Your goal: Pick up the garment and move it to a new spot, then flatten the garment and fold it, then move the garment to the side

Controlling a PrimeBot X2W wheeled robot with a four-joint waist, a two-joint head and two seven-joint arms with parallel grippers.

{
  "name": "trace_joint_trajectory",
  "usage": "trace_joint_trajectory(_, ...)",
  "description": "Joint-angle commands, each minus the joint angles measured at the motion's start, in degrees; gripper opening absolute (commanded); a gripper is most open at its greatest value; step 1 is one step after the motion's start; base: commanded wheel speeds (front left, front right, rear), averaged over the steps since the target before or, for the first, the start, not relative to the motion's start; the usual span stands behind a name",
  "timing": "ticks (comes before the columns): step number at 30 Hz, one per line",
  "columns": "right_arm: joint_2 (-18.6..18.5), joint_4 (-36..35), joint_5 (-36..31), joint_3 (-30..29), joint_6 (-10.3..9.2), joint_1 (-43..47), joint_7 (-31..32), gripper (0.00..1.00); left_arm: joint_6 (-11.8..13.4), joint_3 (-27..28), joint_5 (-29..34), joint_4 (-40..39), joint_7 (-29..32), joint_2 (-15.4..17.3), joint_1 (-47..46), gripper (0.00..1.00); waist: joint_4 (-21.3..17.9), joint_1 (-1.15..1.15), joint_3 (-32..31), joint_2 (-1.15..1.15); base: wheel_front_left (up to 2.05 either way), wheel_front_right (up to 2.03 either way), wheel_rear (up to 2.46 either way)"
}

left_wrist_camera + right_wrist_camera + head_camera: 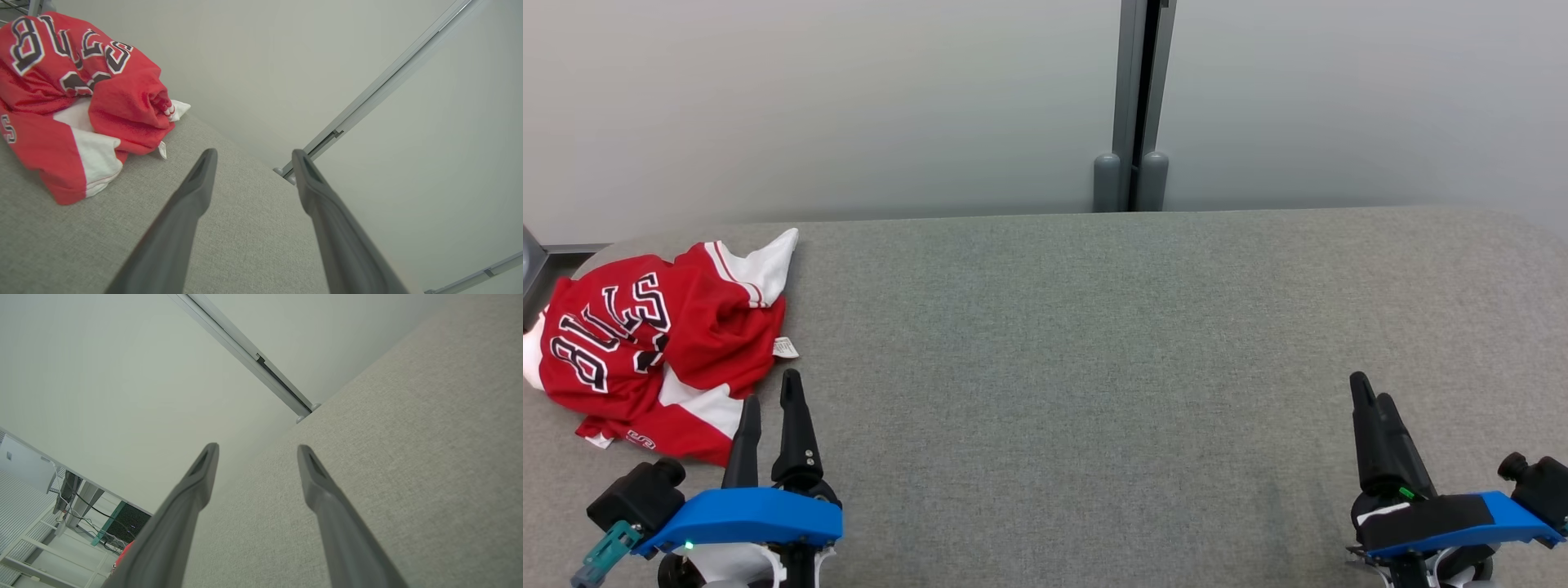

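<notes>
Garment (662,343): crumpled, untouched on the table (1094,343).
Left gripper (769,390): jaws apart, empty, near it.
Right gripper (1369,390): jaws apart, empty.
Remaining: every step.

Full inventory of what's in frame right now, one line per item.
garment: one, red and white with dark lettering, crumpled at the table's far left
care tag: one, white, at the garment's right edge
table: one, grey fabric top, across the head view
wall panels: two, pale grey, behind the table
post: one, grey, between the panels
left gripper: one, dark fingers, open, beside the garment, apart from it
right gripper: one, dark fingers, open, over the table's right side
</notes>
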Motion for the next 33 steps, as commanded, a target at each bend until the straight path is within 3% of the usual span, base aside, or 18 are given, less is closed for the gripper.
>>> trace_joint_trajectory(1, -0.4, -0.9, -1.5, 0.2, 0.17, 0.0, -0.5, 1.00, 0.3, -0.1, 1.5, -0.5, -0.5, 0.4, -1.0, 1.00, 0.0, -0.01, 0.0, 0.00, 0.00, 0.00, 0.00)
trace_joint_trajectory(33, -0.6, -1.8, -21.9, 1.3, 0.20, 0.7, -5.4, 1.00, 2.7, -2.9, 22.3, 1.4, -5.4, 0.4, -1.3, 1.00, 0.5, -0.01, -0.2, 0.00, 0.00, 0.00, 0.00)
